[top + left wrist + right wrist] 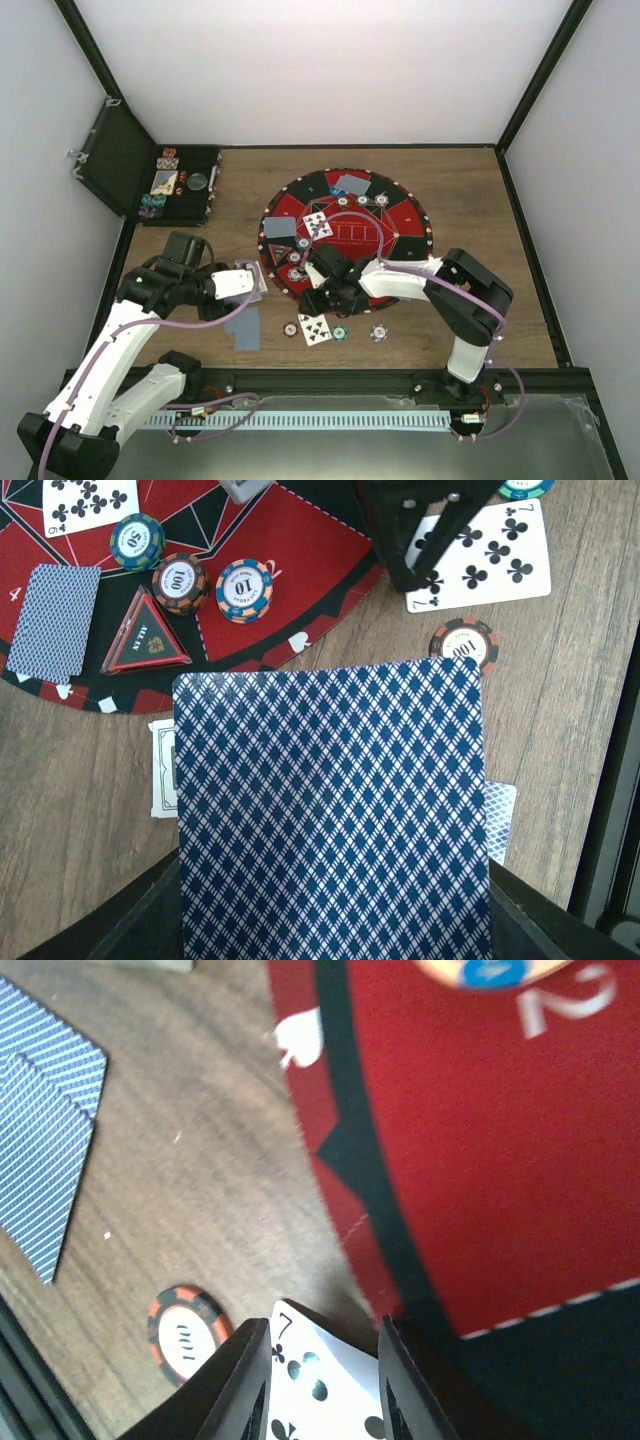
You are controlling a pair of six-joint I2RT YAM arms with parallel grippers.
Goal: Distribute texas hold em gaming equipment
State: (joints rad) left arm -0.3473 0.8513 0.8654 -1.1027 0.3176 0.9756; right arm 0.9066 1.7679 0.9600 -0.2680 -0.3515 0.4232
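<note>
Near edge of the tabletop (480,200): a face-up seven of clubs (315,328) was noted on bare wood just outside the near rim of the mat (405,215). An orange 100 chip (290,328) lay just to its left, a teal chip (340,333) just to its right, and a third chip (379,333) farther right. Two overlapped face-down cards (242,328) were seen on the wood to the left of these.

The right gripper (320,1360) was found low over the seven, jaws apart, with the card's corner showing in the gap. Contact with the card could not be told.

The left gripper (240,284) was clamped on the deck (330,820), which was held back-up over the wood beside the mat's left rim.

On the mat's near-left part, a face-down card (55,620), a triangular marker (147,635) and three chips marked 50 (137,540), 100 (180,580) and 10 (244,590) were recorded. Farther in lay a face-up card (317,225). Toward the far rim were a grey-backed card (352,184) and a row of chips (362,200).

At the far left corner an open case (120,160) was noted, with stock chips (165,160) in its compartments.

Judgement: distribution was partly done. Several seats had been supplied with cards and chips. The items lying off the mat, the deck in hand and the stock in the case were taken as work left.
</note>
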